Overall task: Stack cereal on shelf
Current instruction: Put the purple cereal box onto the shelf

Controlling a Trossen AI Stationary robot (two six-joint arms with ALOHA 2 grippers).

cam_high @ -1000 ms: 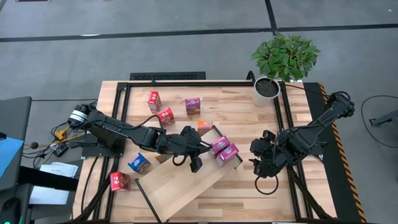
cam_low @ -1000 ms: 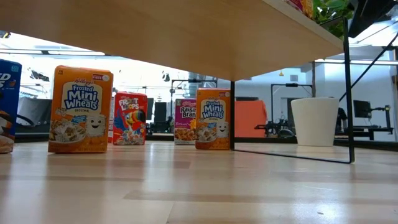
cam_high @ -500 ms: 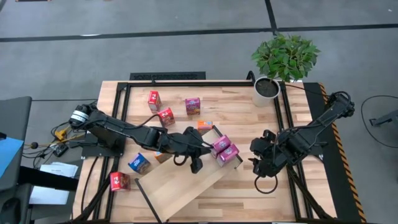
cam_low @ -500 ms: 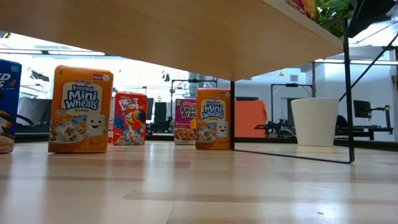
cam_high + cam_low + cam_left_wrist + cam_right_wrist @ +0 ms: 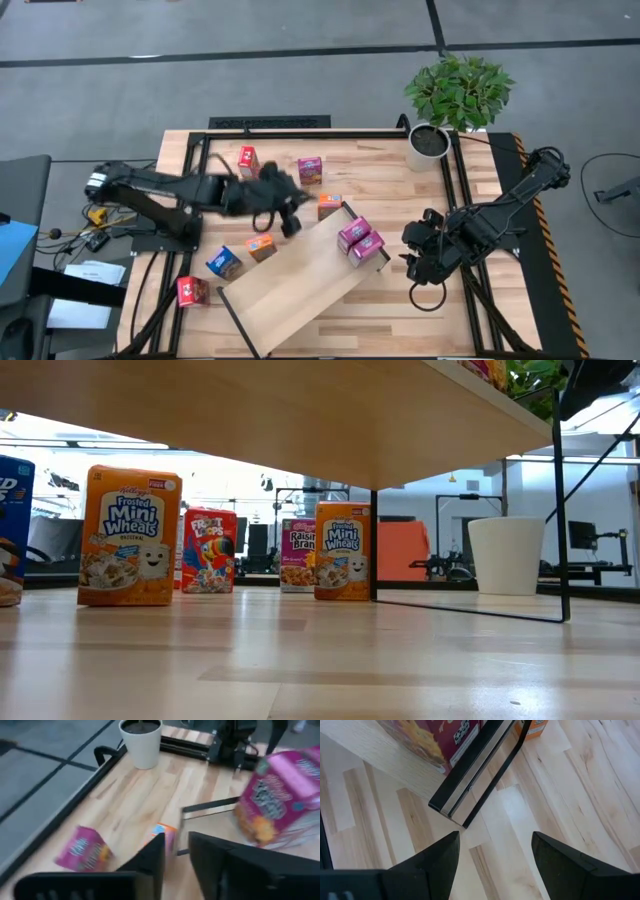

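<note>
Planked table (image 5: 470, 160) carries the shelf (image 5: 300, 290), angled across its near middle; two magenta cereal boxes (image 5: 360, 240) stand on the shelf's right end; potted plant (image 5: 455, 100) at far right corner; right gripper (image 5: 415, 262) waits just beside the shelf's right end, fingers spread, holding nothing; left gripper (image 5: 285, 205) over the far-left table near a pink box (image 5: 310, 170), narrow gap between fingers (image 5: 150, 865), nothing between them; other boxes loose on the table left of the shelf.
</note>
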